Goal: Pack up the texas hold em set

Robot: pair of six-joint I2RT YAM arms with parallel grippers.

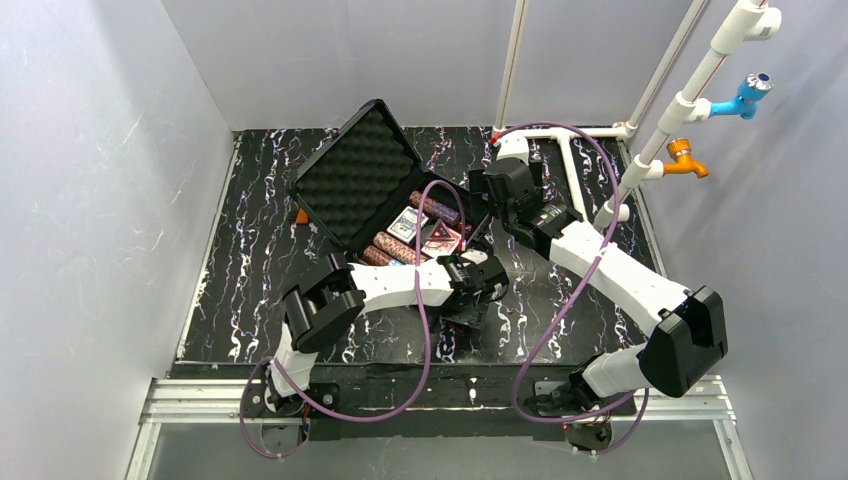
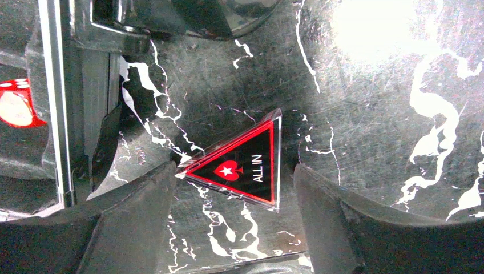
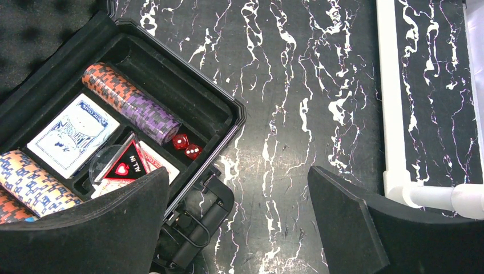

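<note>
Well, at the left of the table [image 1: 255, 260] the black case [image 3: 202, 100] lies open, its foam-lined lid [image 1: 355, 175] tipped back toward the far left. In the tray, a roll of brown and purple chips [image 3: 131, 100] runs along the far side. A blue-backed card deck [image 3: 74, 134] lies just beside it, and a blue-and-orange roll [image 3: 34, 182] lies nearer the camera. Two small red dice [image 3: 187, 146] sit at the end of the purple chips. A red triangular marker [image 3: 125, 165] rests tilted in the next compartment, on top of what looks like a second deck.

Just right of the case's near edge, the left gripper [image 2: 234, 168] points down at the table. Its jaws stand wide apart and straddle a loose "ALL IN" marker [image 2: 242, 168] lying flat on the marbled surface. One finger [image 2: 137, 217] is right at the marker's pointed corner – whether it touches, I cannot tell. The other finger [image 2: 342, 222] stands clear of the straight edge. Nothing is gripped.

Farther right, the right gripper [image 3: 237, 171] hangs above the bare table beside the case's handle corner. Its jaws are spread fully and hold nothing. A white pipe [image 3: 394, 97] lies along the table at the far right.
</note>
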